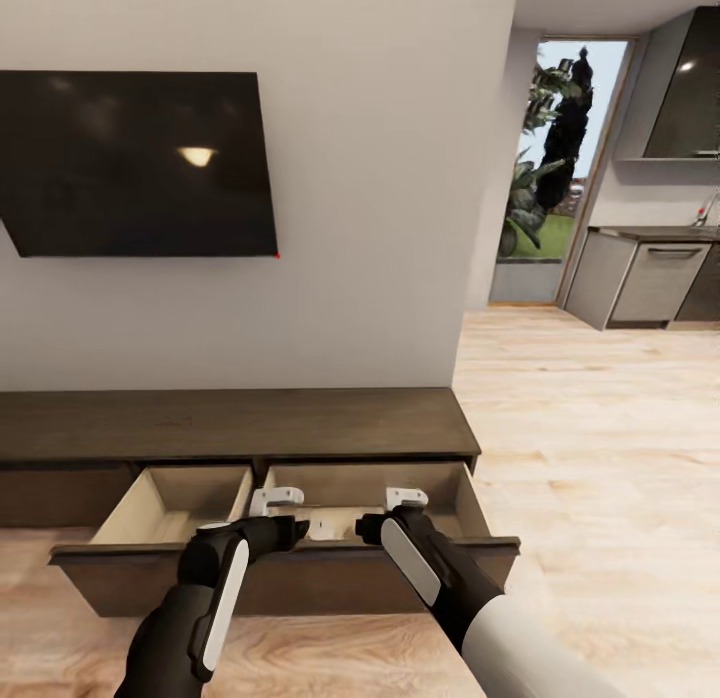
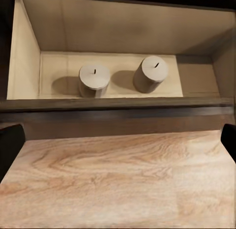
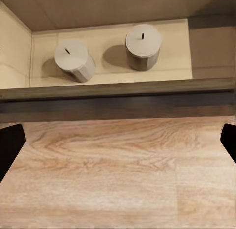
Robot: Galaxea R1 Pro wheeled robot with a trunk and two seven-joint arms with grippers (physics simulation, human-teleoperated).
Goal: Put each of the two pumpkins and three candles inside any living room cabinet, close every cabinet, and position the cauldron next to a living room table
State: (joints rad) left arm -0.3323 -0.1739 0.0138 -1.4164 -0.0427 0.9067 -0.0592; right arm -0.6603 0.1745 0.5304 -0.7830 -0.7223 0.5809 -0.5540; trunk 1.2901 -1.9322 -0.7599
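Two short pale beige cylindrical candles (image 2: 94,79) (image 2: 150,74) stand upright side by side, apart, inside an open pale-lined drawer of the long low dark-brown wooden cabinet (image 1: 240,423). Above its front edge, the left gripper (image 1: 283,514) and right gripper (image 1: 400,512) hover with fingers spread, holding nothing.

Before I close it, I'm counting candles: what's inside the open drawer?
Two candles stand upright and apart on the pale floor of the drawer. No third candle or pumpkin shows there. The drawer's front edge hides the nearest strip of its floor.
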